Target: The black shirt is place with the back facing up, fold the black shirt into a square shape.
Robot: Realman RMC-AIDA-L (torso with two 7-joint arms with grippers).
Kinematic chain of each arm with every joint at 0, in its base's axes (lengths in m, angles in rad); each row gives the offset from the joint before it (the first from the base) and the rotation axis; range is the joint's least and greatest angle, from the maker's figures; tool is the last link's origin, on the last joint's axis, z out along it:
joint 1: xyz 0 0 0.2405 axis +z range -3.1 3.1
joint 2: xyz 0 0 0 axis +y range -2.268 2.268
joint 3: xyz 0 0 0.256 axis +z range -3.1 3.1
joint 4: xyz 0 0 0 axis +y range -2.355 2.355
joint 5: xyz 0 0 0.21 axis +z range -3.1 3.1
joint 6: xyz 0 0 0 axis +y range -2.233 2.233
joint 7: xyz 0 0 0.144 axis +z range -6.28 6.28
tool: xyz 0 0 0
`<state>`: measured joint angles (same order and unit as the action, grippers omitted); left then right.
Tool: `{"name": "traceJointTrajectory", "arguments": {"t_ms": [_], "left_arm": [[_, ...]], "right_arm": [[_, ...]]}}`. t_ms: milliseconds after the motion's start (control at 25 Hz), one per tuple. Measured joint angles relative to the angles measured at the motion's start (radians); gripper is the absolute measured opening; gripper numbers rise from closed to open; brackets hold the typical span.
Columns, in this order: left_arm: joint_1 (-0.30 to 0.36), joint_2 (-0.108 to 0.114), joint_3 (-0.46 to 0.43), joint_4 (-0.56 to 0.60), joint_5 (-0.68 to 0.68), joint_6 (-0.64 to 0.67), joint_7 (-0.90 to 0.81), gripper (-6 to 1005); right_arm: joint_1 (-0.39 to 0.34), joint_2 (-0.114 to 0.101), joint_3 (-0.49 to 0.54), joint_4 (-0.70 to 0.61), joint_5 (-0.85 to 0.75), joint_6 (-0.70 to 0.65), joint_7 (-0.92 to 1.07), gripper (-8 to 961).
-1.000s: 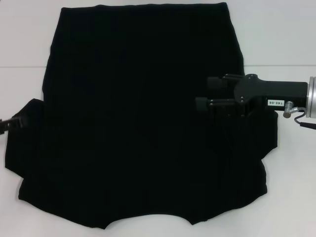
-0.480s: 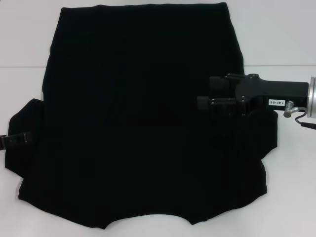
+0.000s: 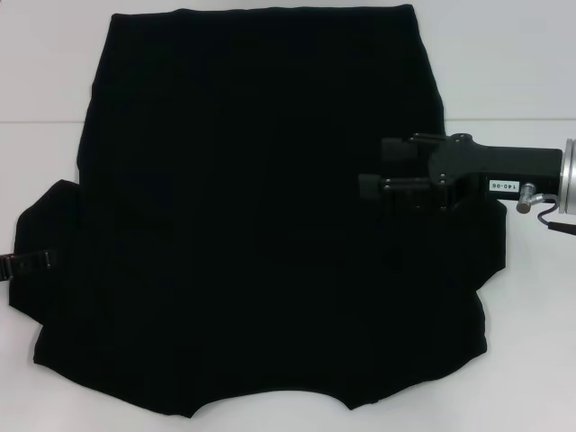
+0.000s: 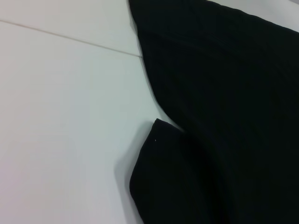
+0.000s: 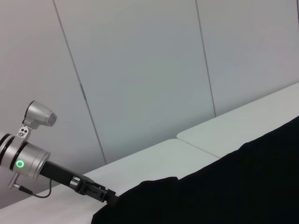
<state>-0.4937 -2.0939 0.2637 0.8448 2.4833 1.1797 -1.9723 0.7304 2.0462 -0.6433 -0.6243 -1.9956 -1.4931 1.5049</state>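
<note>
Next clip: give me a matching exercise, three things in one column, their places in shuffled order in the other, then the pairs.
Things:
1. black shirt
2. left tool
3. right tool

Places:
A. at the shirt's left sleeve edge
B. spread flat on the white table
C. over the shirt's right side, reaching inward

Pairs: 1-B, 2-A, 3-C

Right tool (image 3: 371,167) level, parted (wide) — left tool (image 3: 25,264) low.
</note>
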Motion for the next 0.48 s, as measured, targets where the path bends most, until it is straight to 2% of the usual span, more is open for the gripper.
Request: {"name": "traceJointTrajectory", "arguments": {"t_ms": [480], "left_arm": [[0.002, 0.0, 0.0, -0.006, 0.003, -0.002, 0.0, 888]], "right_arm": [[0.0, 0.0, -0.001, 0.0, 0.0, 0.001, 0.0, 860]]}}
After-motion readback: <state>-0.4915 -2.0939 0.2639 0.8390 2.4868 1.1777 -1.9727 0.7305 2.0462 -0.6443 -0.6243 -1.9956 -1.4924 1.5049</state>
